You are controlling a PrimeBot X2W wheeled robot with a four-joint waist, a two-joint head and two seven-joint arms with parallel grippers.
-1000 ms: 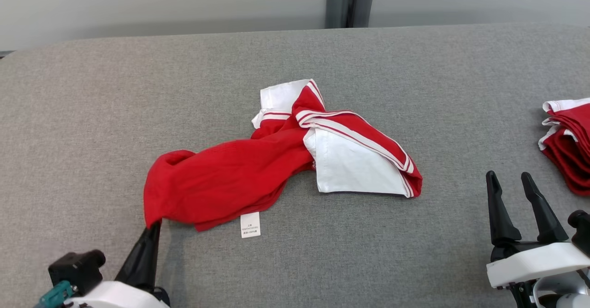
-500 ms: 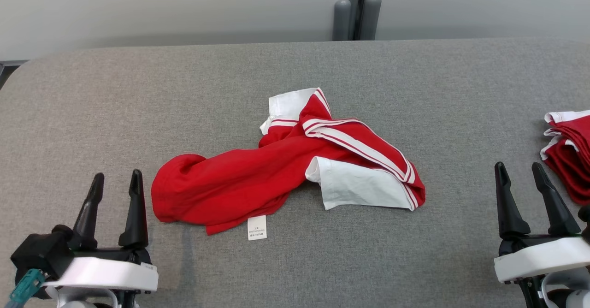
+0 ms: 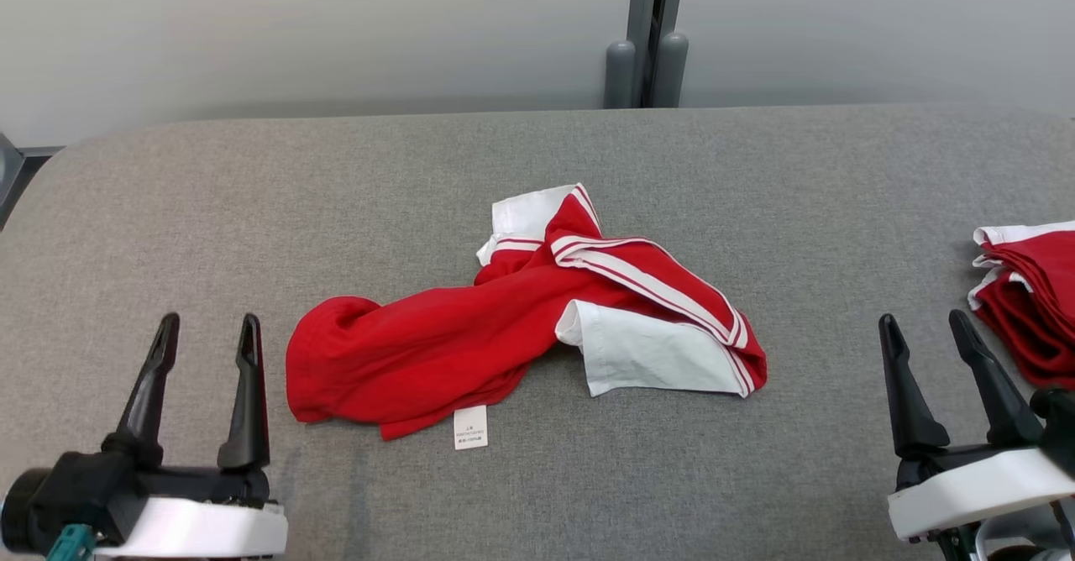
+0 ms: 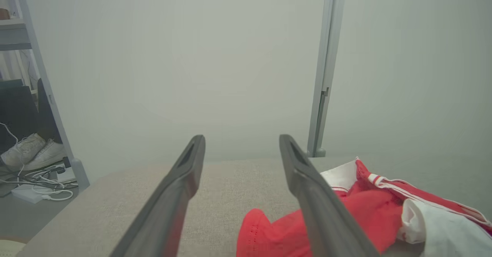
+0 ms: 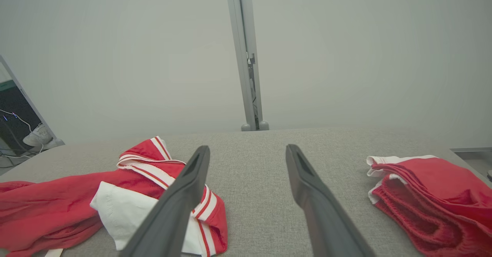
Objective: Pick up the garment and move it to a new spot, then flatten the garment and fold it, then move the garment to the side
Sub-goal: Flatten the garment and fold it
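A crumpled red garment (image 3: 437,347) with white panels and white-striped trim lies in a heap at the middle of the grey table (image 3: 336,175), a small white label at its near edge. The left wrist view has the garment (image 4: 346,214) low on the right; in the right wrist view the garment (image 5: 69,203) lies low on the left. My left gripper (image 3: 206,330) stands open near the table's front left, just left of the garment's red end and apart from it. My right gripper (image 3: 921,326) stands open at the front right, nothing between its fingers.
A folded stack of red and white clothes (image 3: 1029,301) lies at the table's right edge, close to my right gripper. A grey post (image 3: 647,57) rises behind the table's far edge against a pale wall. Off the table's left end are shoes and cables (image 4: 34,164) on the floor.
My left gripper, shut on the garment's red end a second ago, has opened, let go and drawn back to the left. The camera has tilted, so the whole scene sits lower.
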